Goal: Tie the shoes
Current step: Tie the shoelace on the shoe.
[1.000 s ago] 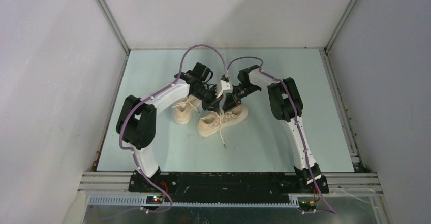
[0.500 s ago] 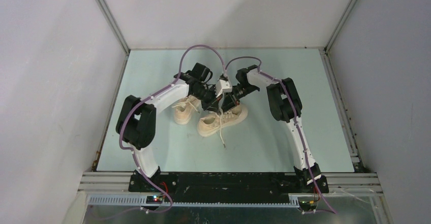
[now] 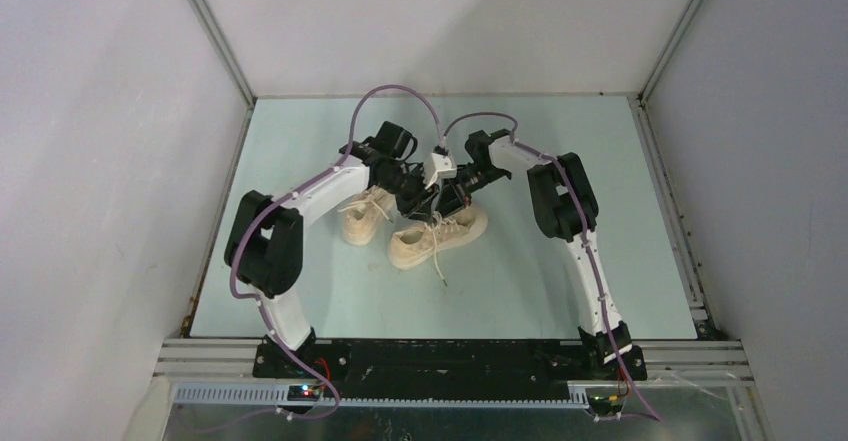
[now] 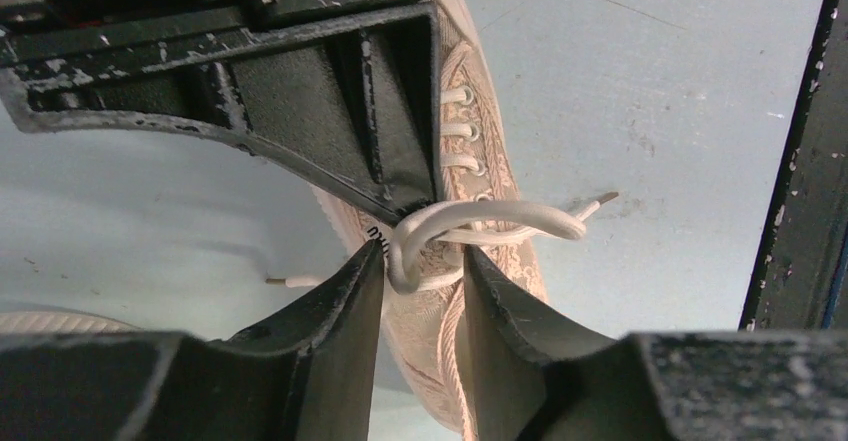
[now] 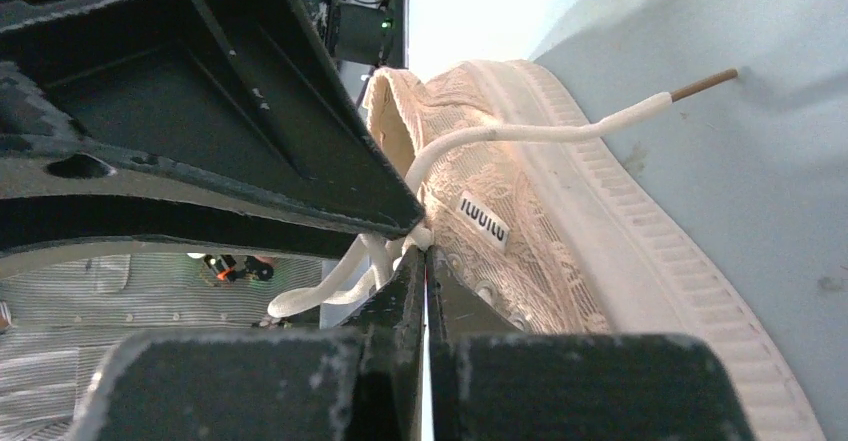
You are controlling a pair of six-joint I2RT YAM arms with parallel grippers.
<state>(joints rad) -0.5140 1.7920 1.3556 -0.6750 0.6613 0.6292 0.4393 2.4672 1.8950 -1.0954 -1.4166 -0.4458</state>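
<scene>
Off-white cord lace (image 4: pixel 500 219) of the cream-beige fabric sneaker (image 3: pixel 437 238) lying slantwise on the pale green table (image 3: pixel 560 281) runs from the right gripper (image 5: pixel 424 258), clamped shut on it above the tongue, sideways through the left gripper (image 4: pixel 421 258), whose jaws stand half apart, pinching nothing.

2 cream fabric shoes (image 3: pixel 412 248) upright, side by side, off-white laces (image 5: pixel 560 133) loose, not yet tied

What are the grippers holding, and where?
The right gripper pinches the off-white lace of the cream fabric sneaker where its strands bunch. The left gripper stands open around them.
</scene>
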